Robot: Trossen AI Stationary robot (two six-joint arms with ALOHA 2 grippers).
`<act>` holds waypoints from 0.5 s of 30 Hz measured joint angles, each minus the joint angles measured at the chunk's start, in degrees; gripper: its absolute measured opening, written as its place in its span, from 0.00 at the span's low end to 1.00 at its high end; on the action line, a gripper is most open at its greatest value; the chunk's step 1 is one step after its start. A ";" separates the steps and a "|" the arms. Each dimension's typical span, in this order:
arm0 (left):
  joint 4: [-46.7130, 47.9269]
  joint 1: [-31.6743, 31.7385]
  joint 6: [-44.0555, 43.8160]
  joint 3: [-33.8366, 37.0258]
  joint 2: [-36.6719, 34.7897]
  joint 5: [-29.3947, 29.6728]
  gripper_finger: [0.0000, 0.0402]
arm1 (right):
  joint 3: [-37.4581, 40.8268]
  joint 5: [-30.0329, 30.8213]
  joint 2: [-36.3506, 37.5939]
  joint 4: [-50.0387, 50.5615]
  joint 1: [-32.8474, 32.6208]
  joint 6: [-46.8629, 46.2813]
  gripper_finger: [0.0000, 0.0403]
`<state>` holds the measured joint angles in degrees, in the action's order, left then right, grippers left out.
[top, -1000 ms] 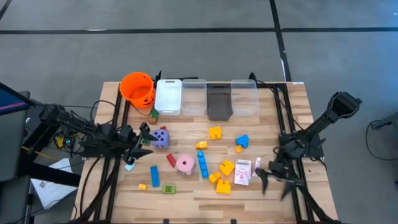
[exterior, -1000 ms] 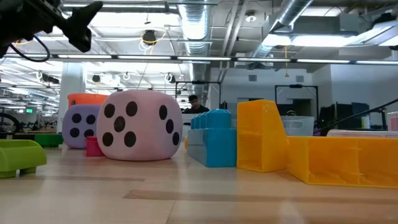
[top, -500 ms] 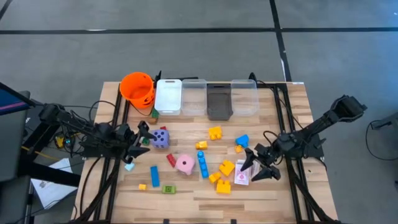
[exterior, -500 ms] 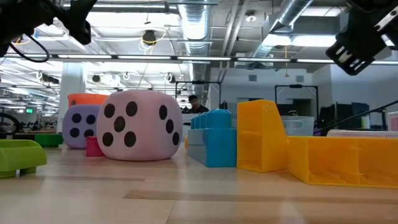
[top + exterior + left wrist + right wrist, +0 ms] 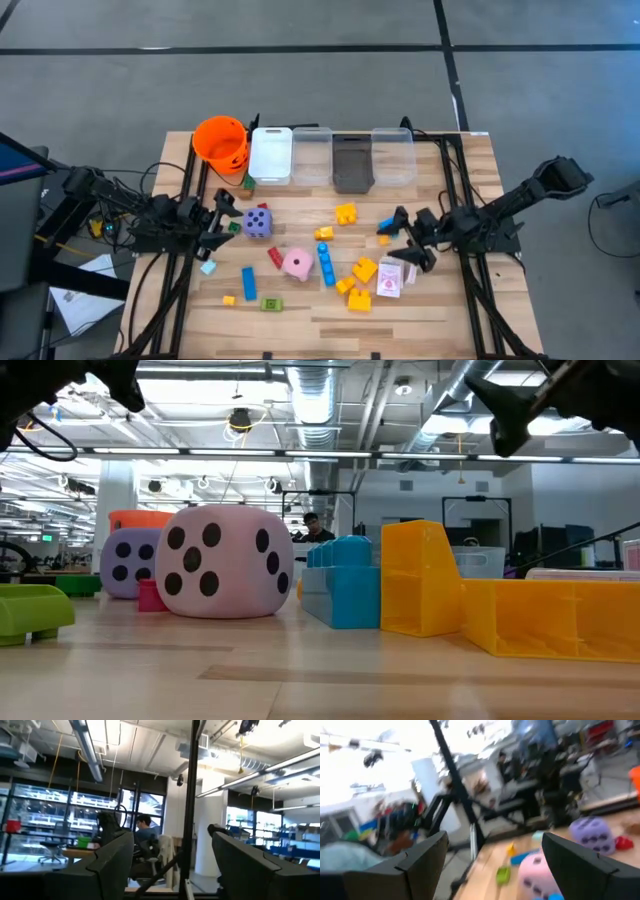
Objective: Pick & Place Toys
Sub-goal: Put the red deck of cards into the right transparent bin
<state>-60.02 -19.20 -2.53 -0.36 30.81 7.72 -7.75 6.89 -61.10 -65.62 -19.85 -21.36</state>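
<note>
The right gripper [image 5: 404, 238], jaws wide and empty, hovers high above the small blue block [image 5: 389, 226], which lies toward the table's centre, well apart from the left gripper [image 5: 222, 222], also wide.

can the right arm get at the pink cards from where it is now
Probably yes. The right gripper hangs open well above the pink cards, which lie flat on the table. A yellow block sits close by, but nothing covers the cards.

Bright even overhead light, soft shadows, right wrist view motion-blurred (ceiling glare)
</note>
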 joint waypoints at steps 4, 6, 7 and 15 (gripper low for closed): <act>0.51 0.00 0.89 0.00 0.00 1.07 0.66 | 0.00 0.14 0.00 -2.37 1.06 1.20 0.79; 0.87 0.00 0.73 0.00 0.00 2.69 0.66 | -0.03 1.08 0.00 -2.09 1.28 0.52 0.79; 1.19 0.00 0.73 0.00 0.00 3.93 0.66 | -0.30 1.55 0.00 -1.20 1.28 0.13 0.79; 2.13 0.00 0.62 0.00 0.00 11.00 0.66 | -16.07 25.89 -0.13 29.74 -3.54 5.20 0.79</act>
<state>-57.89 -19.20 -1.91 -0.36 30.81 18.72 -23.82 32.78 -61.23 -35.87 -23.39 -16.16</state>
